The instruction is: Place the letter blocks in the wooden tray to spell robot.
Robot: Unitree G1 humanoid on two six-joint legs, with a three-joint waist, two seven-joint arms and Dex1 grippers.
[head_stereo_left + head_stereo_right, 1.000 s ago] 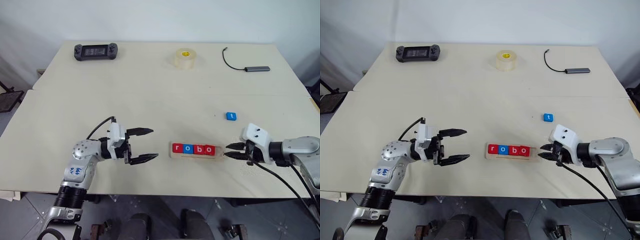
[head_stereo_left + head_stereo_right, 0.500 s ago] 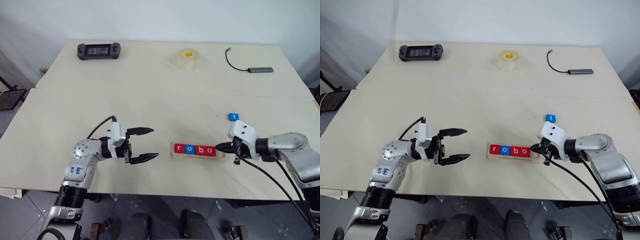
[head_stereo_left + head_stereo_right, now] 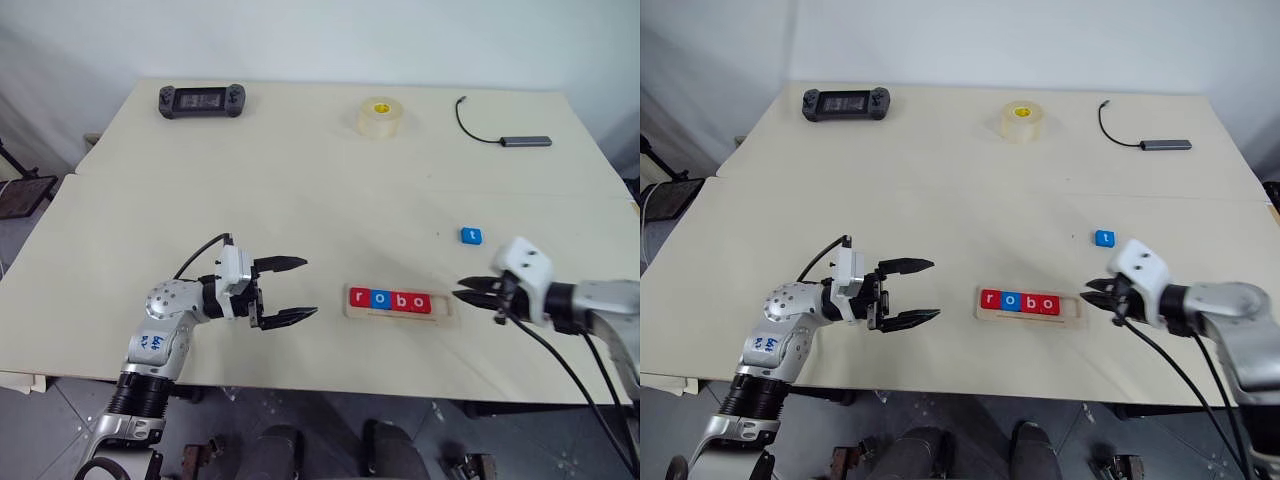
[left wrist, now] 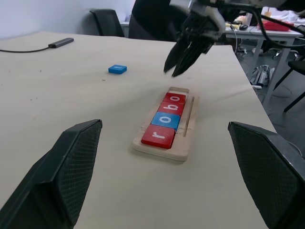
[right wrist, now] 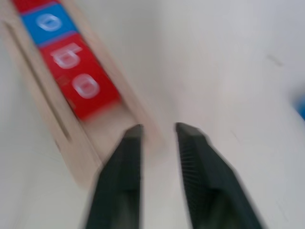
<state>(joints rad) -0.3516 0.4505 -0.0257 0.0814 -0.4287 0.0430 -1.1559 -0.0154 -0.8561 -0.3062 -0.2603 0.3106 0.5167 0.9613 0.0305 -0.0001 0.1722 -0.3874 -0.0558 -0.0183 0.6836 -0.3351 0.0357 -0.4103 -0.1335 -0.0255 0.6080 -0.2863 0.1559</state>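
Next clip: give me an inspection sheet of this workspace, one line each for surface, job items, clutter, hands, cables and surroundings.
Surface: pale beige tabletop, seam running across it.
Job's things: long pale-wood tray holds four square letter blocks reading r, o, b, o; the slot's right end is free. Small blue t block lies loose on the table beyond the tray.
Clutter: black handheld game console, roll of clear tape, grey adapter with black cord, all at the far edge.
Hands: left hand open, empty, left of the tray; right hand slightly open, empty, by the tray's right end.
Cables: black leads along both wrists.
Surroundings: white wall behind; chairs and another table in the left wrist view.
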